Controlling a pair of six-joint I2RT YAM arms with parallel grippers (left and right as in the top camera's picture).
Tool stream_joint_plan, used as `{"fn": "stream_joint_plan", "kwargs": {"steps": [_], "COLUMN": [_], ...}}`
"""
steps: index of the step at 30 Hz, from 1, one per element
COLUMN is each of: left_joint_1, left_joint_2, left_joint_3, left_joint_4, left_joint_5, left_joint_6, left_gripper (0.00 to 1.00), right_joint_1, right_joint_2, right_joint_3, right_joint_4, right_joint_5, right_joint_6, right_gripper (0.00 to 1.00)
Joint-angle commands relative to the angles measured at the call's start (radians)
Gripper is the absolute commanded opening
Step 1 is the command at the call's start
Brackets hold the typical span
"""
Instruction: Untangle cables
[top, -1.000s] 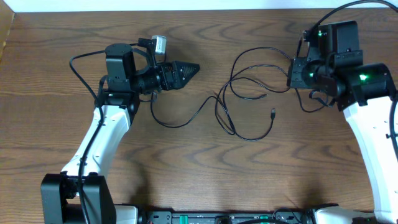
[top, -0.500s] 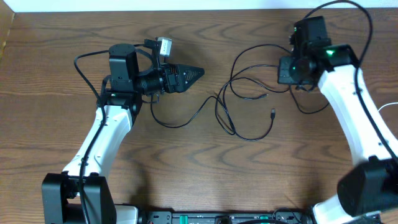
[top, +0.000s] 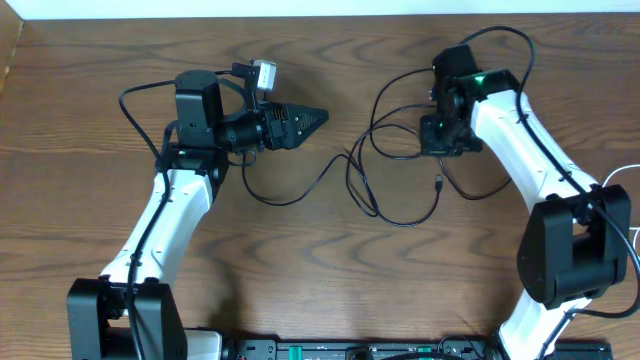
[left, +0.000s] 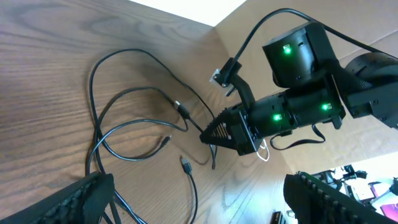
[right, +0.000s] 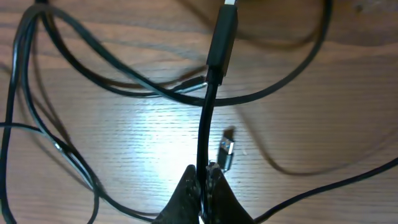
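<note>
Although no single cord had yet been drawn free, the job was judged to be under way. A brown wooden table (top: 320, 280) carried everything, and the loose tangle of thin black cables (top: 357, 160) lay on it as open, overlapping loops.

Two white-and-black arms were counted. The right arm (top: 530, 140) was bent in over the tangle's right edge, while the left arm (top: 165, 215) was held well to the tangle's left. Two grippers were counted as well. The left gripper (top: 318, 116) was pointed towards the tangle with its jaws spread wide and nothing between them. The right gripper (right: 203, 180) was seen pinched tight on one thin black cord (right: 204, 124) at the tangle's right side.

That held cord ran straight out from the fingertips, along the line of the fingers, to a thicker black plug barrel (right: 222, 31). The right arm was therefore judged the nearer one, already in contact. The rest of the tangle lay to the left of that grip, between the two grippers, and one tail trailed out of the tangle's left side towards the left arm.

How many separate cords made up the tangle could not be settled, though at least two were judged likely. Three small loose plug ends were counted within it (left: 182, 111) (left: 165, 142) (left: 185, 165).
</note>
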Motion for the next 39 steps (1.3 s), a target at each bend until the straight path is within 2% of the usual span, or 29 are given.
{"fn": "stream_joint_plan", "kwargs": {"steps": [1,7,11,14,18,23,27,31,34,39], "left_joint_1": [0.000,0.000,0.000,0.000,0.000,0.000,0.000,0.000,0.000,0.000], "left_joint_2": [-0.009,-0.009,-0.009,-0.009,-0.009,-0.009,-0.009,-0.009,-0.009,-0.009], "left_joint_3": [0.005,0.005,0.005,0.005,0.005,0.005,0.005,0.005,0.005,0.005], "left_joint_4": [-0.019,-0.095,-0.104,-0.109,-0.111,-0.146,-0.148,-0.149,-0.149,-0.149], "left_joint_5": [0.024,0.023,0.018,0.017,0.017,0.017,0.016,0.013,0.013,0.005], "left_joint_6": [0.023,0.106,0.106,0.106,0.106,0.106,0.106,0.106,0.106,0.106], "left_gripper": [0.92,0.93,0.92,0.92,0.93,0.93,0.92,0.93,0.93,0.92], "right_joint_1": [0.003,0.003,-0.011,-0.024,-0.067,-0.157,-0.180,-0.172,-0.143,-0.051], "right_joint_2": [-0.008,-0.008,-0.008,-0.008,-0.008,-0.008,-0.008,-0.008,-0.008,-0.011], "right_joint_3": [0.017,0.018,0.026,0.059,0.108,0.262,0.407,0.506,0.520,0.520], "right_joint_4": [0.006,0.072,0.143,0.151,0.154,0.135,0.089,0.048,0.021,0.002], "right_joint_5": [0.005,0.028,0.019,0.026,0.043,0.032,-0.064,-0.187,-0.198,-0.197], "right_joint_6": [0.021,0.021,0.000,-0.063,-0.070,-0.070,-0.090,-0.092,-0.081,-0.140], "right_gripper": [0.01,0.01,0.01,0.01,0.01,0.01,0.01,0.01,0.01,0.01]}}
